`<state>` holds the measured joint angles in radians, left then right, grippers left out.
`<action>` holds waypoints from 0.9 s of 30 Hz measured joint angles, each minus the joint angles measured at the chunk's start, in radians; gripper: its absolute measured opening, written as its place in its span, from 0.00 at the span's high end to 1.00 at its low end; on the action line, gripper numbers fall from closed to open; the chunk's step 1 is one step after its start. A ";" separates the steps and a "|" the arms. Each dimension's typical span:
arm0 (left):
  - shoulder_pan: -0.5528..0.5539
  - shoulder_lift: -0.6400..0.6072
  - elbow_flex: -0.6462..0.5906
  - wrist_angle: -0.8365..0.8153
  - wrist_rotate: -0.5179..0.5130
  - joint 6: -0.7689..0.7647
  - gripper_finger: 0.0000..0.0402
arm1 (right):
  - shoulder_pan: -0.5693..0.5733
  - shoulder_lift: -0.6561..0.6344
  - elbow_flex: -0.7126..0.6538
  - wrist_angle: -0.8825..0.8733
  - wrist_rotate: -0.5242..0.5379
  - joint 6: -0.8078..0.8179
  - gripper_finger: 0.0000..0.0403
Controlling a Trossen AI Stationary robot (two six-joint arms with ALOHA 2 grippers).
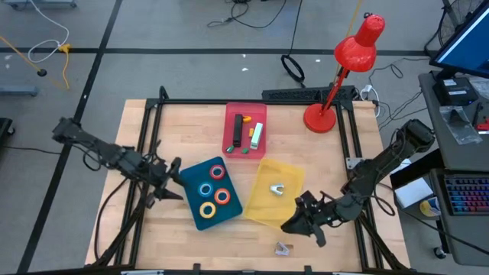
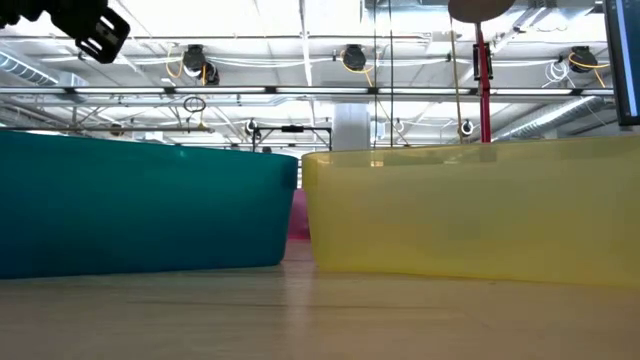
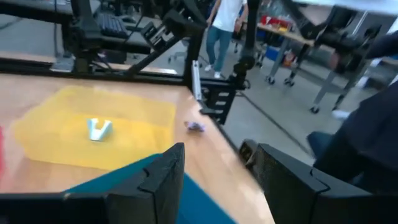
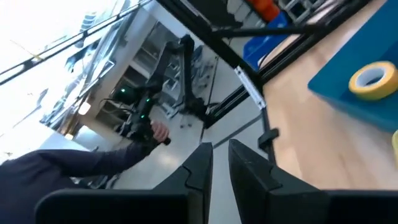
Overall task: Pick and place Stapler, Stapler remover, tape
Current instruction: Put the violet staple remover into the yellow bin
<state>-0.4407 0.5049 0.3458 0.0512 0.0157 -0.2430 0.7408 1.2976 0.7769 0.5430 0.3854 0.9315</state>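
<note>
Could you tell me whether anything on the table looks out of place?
One small silvery item lies loose on the bare table near its front edge, outside all three trays, just beyond the yellow tray. A similar piece sits inside that tray.

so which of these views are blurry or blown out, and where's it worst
Low view: ceiling lights glare white above the translucent yellow plastic tray and teal plastic tray, both looming large and soft. Left wrist view: motion-smeared, the small silver staple remover barely legible. Right wrist view: blown out white at upper left; the yellow ring-shaped tape roll is blurred. High view: evenly lit, sharpest.
</note>
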 joint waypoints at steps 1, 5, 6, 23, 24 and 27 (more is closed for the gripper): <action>0.005 -0.014 0.000 -0.019 0.000 0.019 0.51 | 0.000 0.000 0.000 0.003 0.008 -0.034 0.89; 0.023 -0.043 0.000 -0.042 0.002 0.109 0.51 | 0.015 0.000 -0.001 0.024 0.009 -0.144 0.89; 0.028 -0.044 0.000 -0.040 0.004 0.124 0.51 | 0.022 0.000 -0.001 0.021 0.010 -0.156 0.89; 0.141 -0.123 -0.045 -0.104 0.117 0.186 0.51 | 0.106 0.205 0.556 -0.822 -0.001 0.031 0.89; 0.145 -0.140 -0.069 -0.075 0.125 0.185 0.51 | 0.106 0.233 0.590 -0.877 -0.029 0.072 0.89; 0.147 -0.205 -0.151 -0.013 0.126 0.140 0.51 | 0.106 0.309 0.657 -0.967 -0.102 0.181 0.89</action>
<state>-0.2939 0.3002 0.1946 0.0380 0.1419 -0.1030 0.8467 1.6071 1.4344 -0.4244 0.2836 1.1120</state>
